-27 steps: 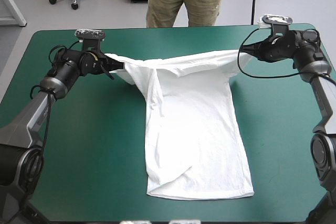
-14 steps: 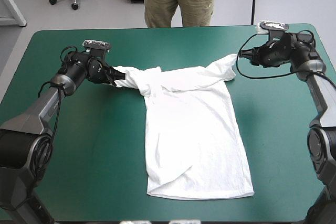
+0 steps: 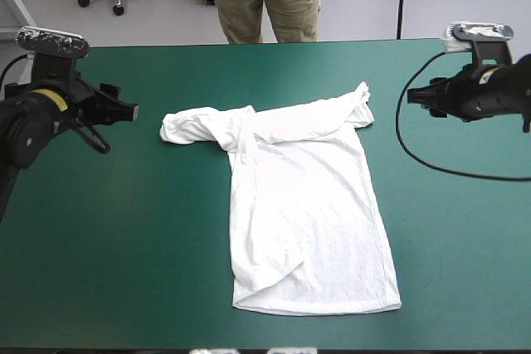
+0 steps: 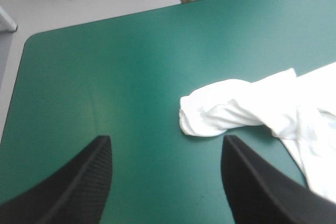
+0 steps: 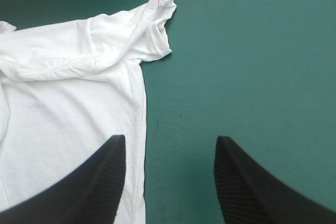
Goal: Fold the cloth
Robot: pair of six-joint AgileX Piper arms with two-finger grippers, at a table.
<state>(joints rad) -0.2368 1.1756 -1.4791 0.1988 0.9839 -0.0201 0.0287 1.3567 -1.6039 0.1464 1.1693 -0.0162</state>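
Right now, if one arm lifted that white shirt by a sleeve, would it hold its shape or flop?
Probably flop: the T-shirt lies in soft wrinkles, and one sleeve is bunched into a roll. It looks thin and light, so a push would likely ruck it rather than slide it whole.

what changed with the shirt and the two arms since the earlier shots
Both grippers released the T-shirt. The left gripper drew back toward the table's left edge and the right gripper toward its right edge. Both now stand open, clear of the cloth. The sleeves, earlier pulled taut, lie bunched on the teal-green cover. The shirt's body stayed flat in place.
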